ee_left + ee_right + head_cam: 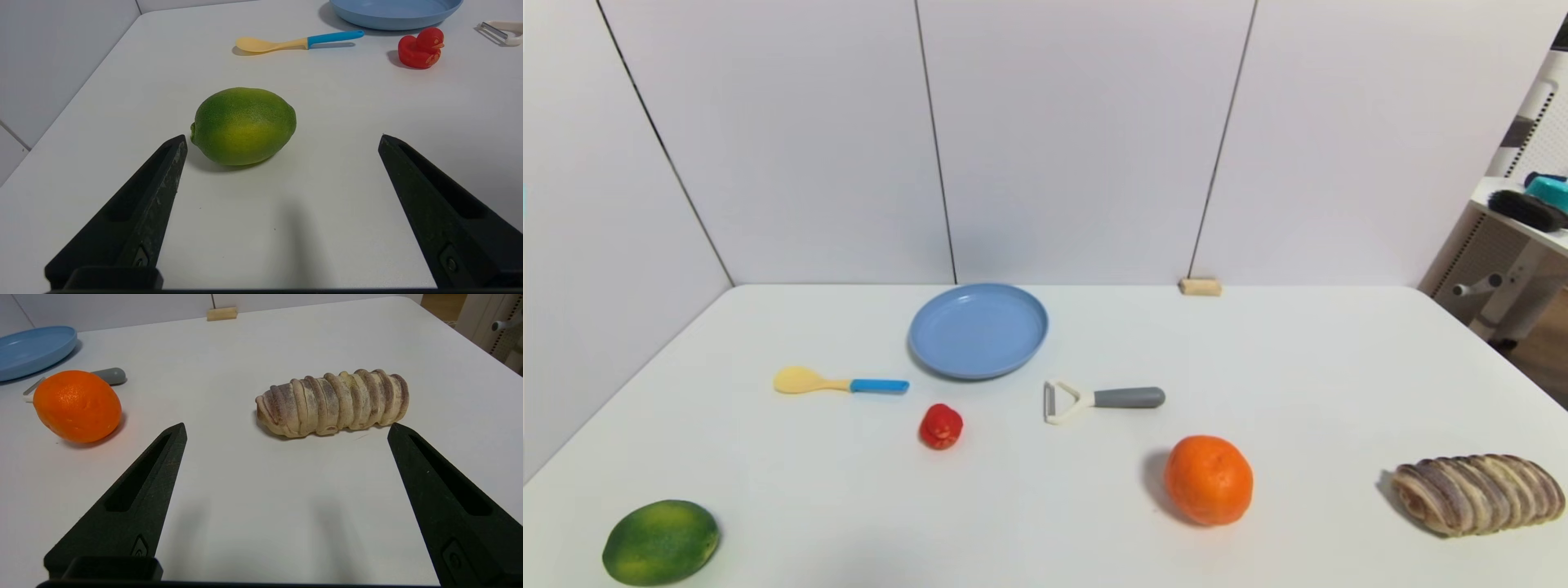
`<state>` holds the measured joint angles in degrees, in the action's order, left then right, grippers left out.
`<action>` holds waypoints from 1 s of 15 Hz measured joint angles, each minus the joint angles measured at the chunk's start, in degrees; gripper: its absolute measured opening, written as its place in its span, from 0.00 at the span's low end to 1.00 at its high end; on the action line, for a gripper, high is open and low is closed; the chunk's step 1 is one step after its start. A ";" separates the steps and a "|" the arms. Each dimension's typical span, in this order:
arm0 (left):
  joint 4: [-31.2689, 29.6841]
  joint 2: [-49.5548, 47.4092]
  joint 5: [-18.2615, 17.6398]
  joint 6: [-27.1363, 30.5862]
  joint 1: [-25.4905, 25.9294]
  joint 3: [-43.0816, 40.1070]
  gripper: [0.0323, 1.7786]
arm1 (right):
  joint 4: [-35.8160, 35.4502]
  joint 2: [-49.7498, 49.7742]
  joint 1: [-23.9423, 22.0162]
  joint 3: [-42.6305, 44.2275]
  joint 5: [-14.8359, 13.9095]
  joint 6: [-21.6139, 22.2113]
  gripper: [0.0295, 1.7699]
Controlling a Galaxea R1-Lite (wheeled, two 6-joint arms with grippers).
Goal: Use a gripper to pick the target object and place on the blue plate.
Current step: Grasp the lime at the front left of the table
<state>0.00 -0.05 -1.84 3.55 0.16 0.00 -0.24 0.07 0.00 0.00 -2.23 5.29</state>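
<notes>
nothing started yet, step in hand is the approach. the left gripper (282,139) hangs above the table (347,196) with its jaws spread wide and nothing between them. the green fruit (244,125) lies just ahead of the fingertips, a bit toward the left finger (143,212), not touching either one. in the head view no arm shows, and the fruit (660,541) sits at the near left corner of the table.

the right gripper (286,430) is parked on the other side, also spread wide and empty, with a bread loaf (333,402) ahead of it and an orange (77,406) off to its left.

next move, my guess: left gripper goes forward and down, shifts a little left to centre the fruit between the fingers, then closes across the short axis. the blue plate (394,12) is well beyond the fruit and to the right, past a yellow spoon (294,42) and a red duck toy (421,48), so the carry should lift clear of both.

the fruit: oval, mottled green with a yellower patch on the side facing the gripper, finely pebbled skin, small nub at one end, lying on its side. looks rounded and smooth enough to roll if pinched off centre.
</notes>
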 joint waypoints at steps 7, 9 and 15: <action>0.00 0.00 0.00 0.00 0.05 0.00 0.95 | 0.00 0.00 0.00 0.00 0.00 0.07 0.96; 0.00 0.00 0.00 0.04 0.02 0.00 0.95 | 0.02 0.00 0.00 0.00 0.02 0.05 0.96; 0.07 0.00 0.99 -0.68 0.05 0.00 0.95 | 0.02 0.00 0.00 0.00 0.02 0.05 0.96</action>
<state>0.07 -0.05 -0.85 2.86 0.21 0.00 -0.22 0.07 0.00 0.00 -2.21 5.34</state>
